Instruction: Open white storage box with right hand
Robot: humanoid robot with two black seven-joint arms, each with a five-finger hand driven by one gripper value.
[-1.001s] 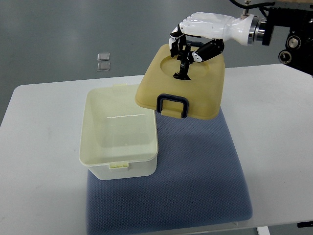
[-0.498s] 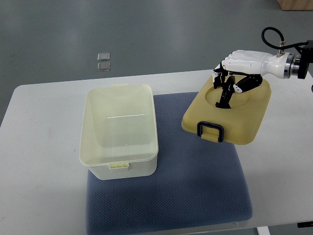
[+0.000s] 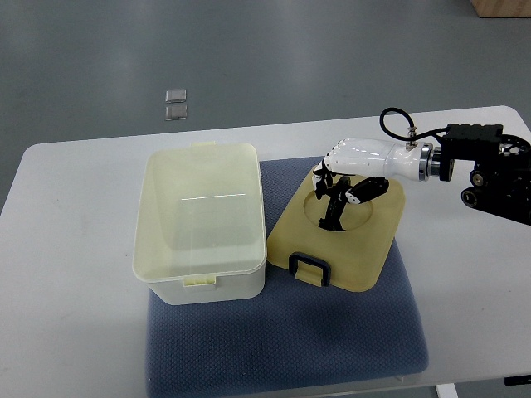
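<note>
White storage box [image 3: 202, 220] sits open on the desk [image 3: 66, 249], lid [image 3: 338, 235] being lowered over blue mat [image 3: 332, 332] beside it, right robot hand [image 3: 344, 178] gripping lid handle; only set-down and release left.

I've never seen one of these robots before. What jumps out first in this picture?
A white robot right hand reaching in from the right, its fingers curled on the handle of a yellowish plastic lid held just above a blue-grey textured mat. Left of the lid stands the open white storage box, with nothing visible inside, on a white table.
</note>
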